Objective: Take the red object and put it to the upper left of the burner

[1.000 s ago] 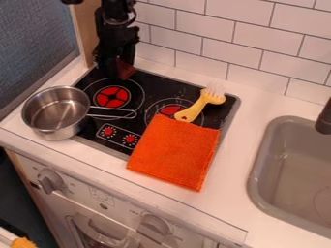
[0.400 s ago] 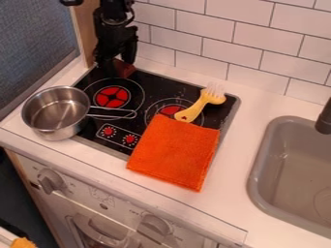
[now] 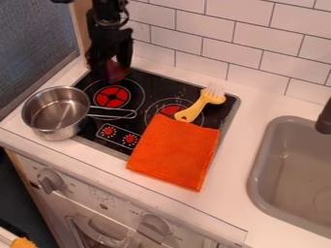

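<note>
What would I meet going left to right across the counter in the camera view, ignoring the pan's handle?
Pan → red object → yellow brush → sink. The orange cloth is left out: its span overlaps the brush's.

A shiny metal pot (image 3: 55, 114) sits upright on the left, its long looped handle pointing right. Right of it lies an orange cloth (image 3: 174, 152), spread flat and reaching onto the white counter (image 3: 239, 167). A yellow brush (image 3: 197, 106) lies aslant at the cloth's upper edge, its pale bristles toward the tiled wall (image 3: 252, 38). On the right, a grey sink (image 3: 257, 169) is set into the counter, with a dark faucet (image 3: 324, 121) at the view's edge. A blue-grey panel (image 3: 32, 43) stands at upper left, beside a wooden post (image 3: 82, 26). Below the counter's front edge, a white front panel (image 3: 103, 198) bears knobs (image 3: 50, 180).
</note>
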Robot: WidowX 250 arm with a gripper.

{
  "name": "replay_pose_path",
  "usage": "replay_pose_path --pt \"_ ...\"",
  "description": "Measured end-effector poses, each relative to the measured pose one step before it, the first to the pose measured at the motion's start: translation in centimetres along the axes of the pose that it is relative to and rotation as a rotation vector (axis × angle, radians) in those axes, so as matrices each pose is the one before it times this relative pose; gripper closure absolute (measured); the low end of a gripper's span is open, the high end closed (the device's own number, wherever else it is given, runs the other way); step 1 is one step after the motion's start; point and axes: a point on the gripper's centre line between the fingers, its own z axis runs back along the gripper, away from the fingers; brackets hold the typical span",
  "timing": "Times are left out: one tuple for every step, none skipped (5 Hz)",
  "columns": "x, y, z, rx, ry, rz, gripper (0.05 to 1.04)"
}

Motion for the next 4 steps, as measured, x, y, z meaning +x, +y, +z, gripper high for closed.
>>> replay_pose_path --pt "0.131 -0.095 2.346 -0.0509 -0.0138 -0.0006 0.084" --pt "-0.085 -0.154 2.405 -0.0524 -0.0055 0.0059 0.084" --pt "-0.258 -0.142 2.698 -0.0512 -0.0130 -0.0160 0.084" --pt "-0.532 -0.103 1.784 -0.0306 -0.0046 -0.0598 0.084"
